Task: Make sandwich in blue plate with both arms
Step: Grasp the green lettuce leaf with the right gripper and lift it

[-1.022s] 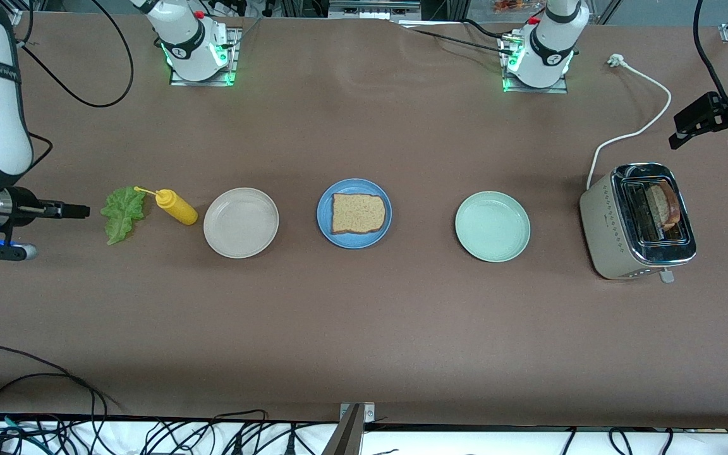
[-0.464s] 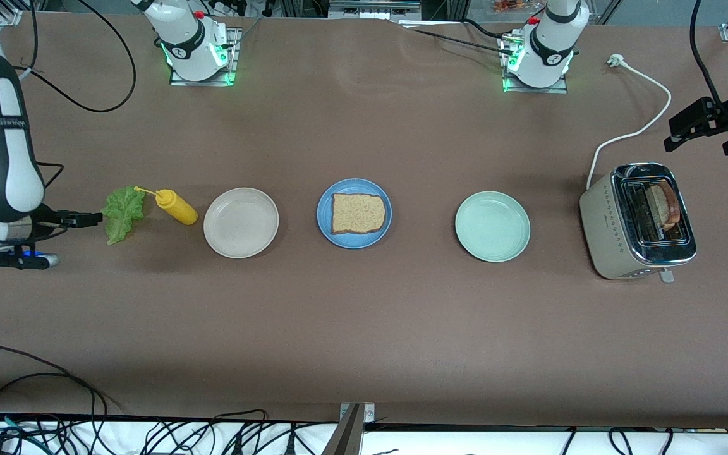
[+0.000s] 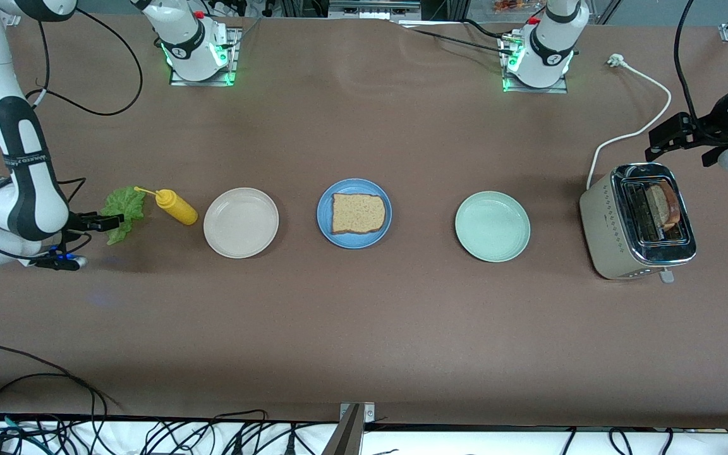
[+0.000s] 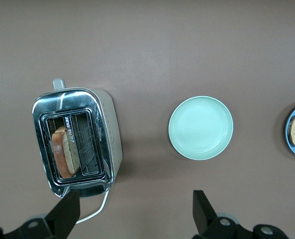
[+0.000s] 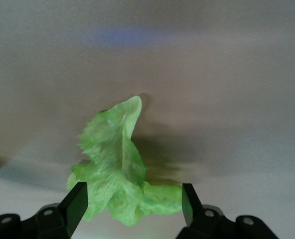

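Here, in the front view, the right gripper (image 3: 113,220) sits low at the lettuce leaf (image 3: 122,212) at the right arm's end of the table, its tips reaching onto the leaf's edge. A yellow squeeze bottle (image 3: 175,206) lies just beside the leaf, then a cream plate (image 3: 241,222). The blue plate (image 3: 327,221) is at the table's middle with one toast slice (image 3: 357,213) lying flat in it, well apart from both grippers. A mint-green plate (image 3: 492,226) follows, and a silver toaster (image 3: 599,215) with a second toast slice (image 3: 663,205) standing in one slot. The left gripper (image 3: 655,140) hangs in the air just beside the toaster, over its white cord (image 3: 637,129). The brown table (image 3: 364,328) is edged by black cables along its near side.

From the left wrist view, the left gripper (image 4: 135,209) shows two widely spread fingers (image 4: 68,210) with nothing between them, above the toaster (image 4: 110,134) and mint-green plate (image 4: 201,128); the blue plate (image 4: 289,139) is cut off at the frame's edge.

From the right wrist view, the right gripper (image 5: 134,201) stands wide apart around the lettuce leaf (image 5: 115,164), one finger (image 5: 76,200) on each side, not visibly pinching it. The leaf's lower part is visible between the fingers, and the bottle shows only as a yellow sliver.
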Controlling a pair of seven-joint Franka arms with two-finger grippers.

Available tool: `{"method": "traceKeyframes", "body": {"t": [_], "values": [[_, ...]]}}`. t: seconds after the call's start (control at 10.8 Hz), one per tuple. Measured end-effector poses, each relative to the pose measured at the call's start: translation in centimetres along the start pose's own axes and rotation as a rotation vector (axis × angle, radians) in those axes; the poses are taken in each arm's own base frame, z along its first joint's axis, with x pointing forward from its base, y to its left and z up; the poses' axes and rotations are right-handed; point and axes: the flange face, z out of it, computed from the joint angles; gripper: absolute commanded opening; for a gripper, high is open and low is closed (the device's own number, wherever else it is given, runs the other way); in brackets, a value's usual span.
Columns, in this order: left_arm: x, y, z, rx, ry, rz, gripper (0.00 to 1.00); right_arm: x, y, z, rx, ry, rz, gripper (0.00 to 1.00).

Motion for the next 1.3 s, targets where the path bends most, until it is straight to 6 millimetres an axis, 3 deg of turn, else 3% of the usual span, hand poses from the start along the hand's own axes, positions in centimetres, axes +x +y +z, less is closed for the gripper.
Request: {"method": "traceKeyframes", "body": {"t": [0.09,0.28,0.56,0.74,0.84,1.02,1.3], "values": [[0.0,0.0,0.0,0.000,0.000,-0.001,1.00,0.3,0.0,0.7,0.002,-0.008,-0.003,0.23],[0.0,-0.1,0.0,0.000,0.001,-0.003,1.00,0.6,0.0,1.4,0.007,-0.015,-0.003,0.00],[0.0,-0.3,0.0,0.000,0.000,-0.005,1.00,0.7,0.0,1.3,0.010,-0.012,-0.004,0.00],[0.0,-0.4,0.0,0.000,0.000,-0.007,1.00,0.4,-0.2,0.2,0.016,-0.038,-0.008,0.00],[0.0,-0.4,0.0,0.000,0.000,-0.007,1.00,0.0,-0.5,-1.3,0.021,-0.065,-0.011,0.00],[0.0,-0.5,0.0,0.000,0.000,-0.008,1.00,-1.1,-1.4,-6.1,0.029,-0.098,-0.022,0.00],[0.0,-0.6,0.0,0.000,0.000,-0.011,1.00,-4.2,-3.1,-12.8,0.059,-0.159,-0.044,0.00]]}}
